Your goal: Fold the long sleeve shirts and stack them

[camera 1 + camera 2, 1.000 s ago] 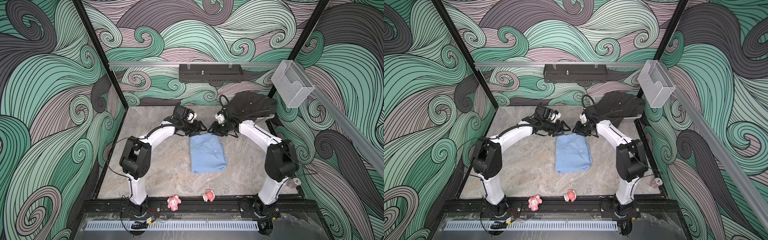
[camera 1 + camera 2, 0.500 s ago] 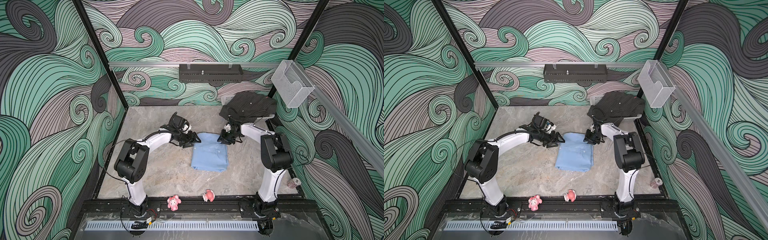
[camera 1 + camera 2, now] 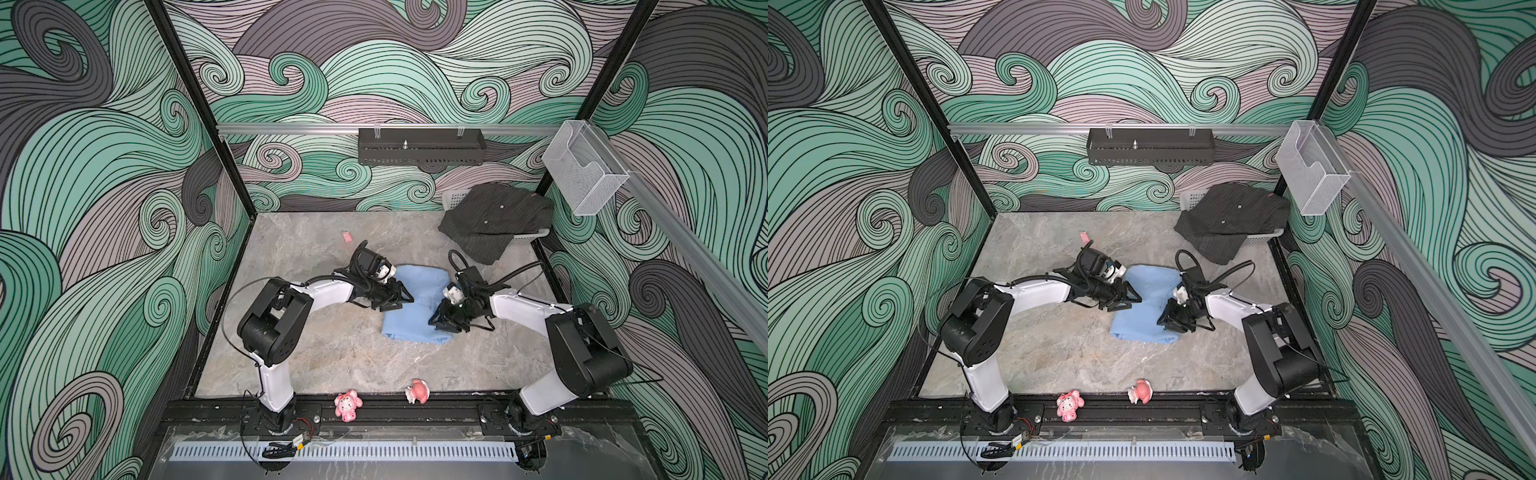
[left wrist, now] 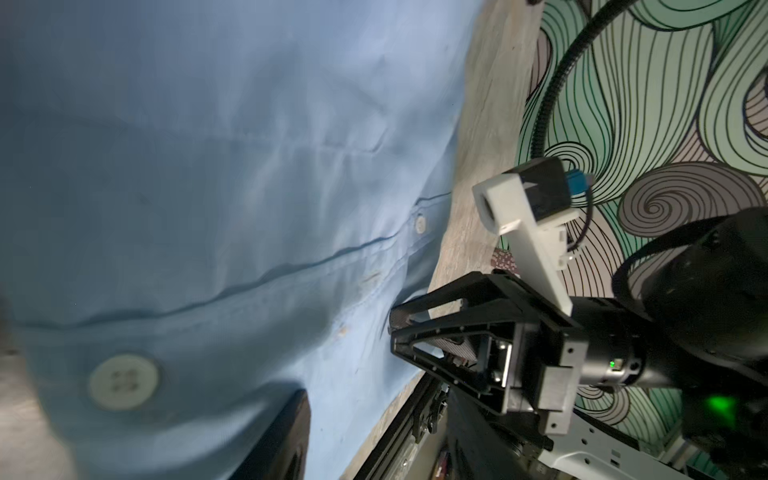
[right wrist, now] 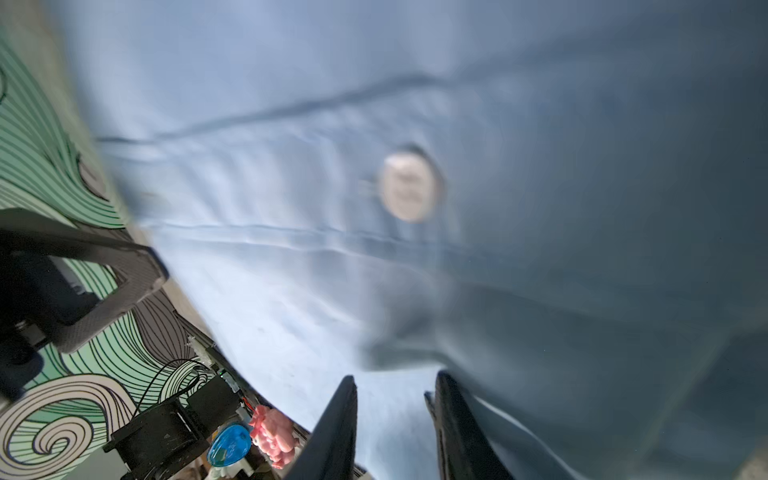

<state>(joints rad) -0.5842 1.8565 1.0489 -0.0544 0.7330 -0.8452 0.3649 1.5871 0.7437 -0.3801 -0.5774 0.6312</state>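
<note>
The light blue button-front cloth shirt [image 3: 417,299] lies folded into a narrow rectangle in the middle of the grey marbled tabletop [image 3: 332,349]. The left gripper [image 3: 402,301] is at one long side with its jaws apart. The right gripper [image 3: 439,325] is at the opposite side, probably so each can take an edge for the next fold. The right one pinches no cloth, because its wrist view shows the jaws apart. The dark charcoal pinstriped shirt [image 3: 494,216] hangs over a white plastic basket [image 3: 530,236] in the far corner, so no stack is begun.
</note>
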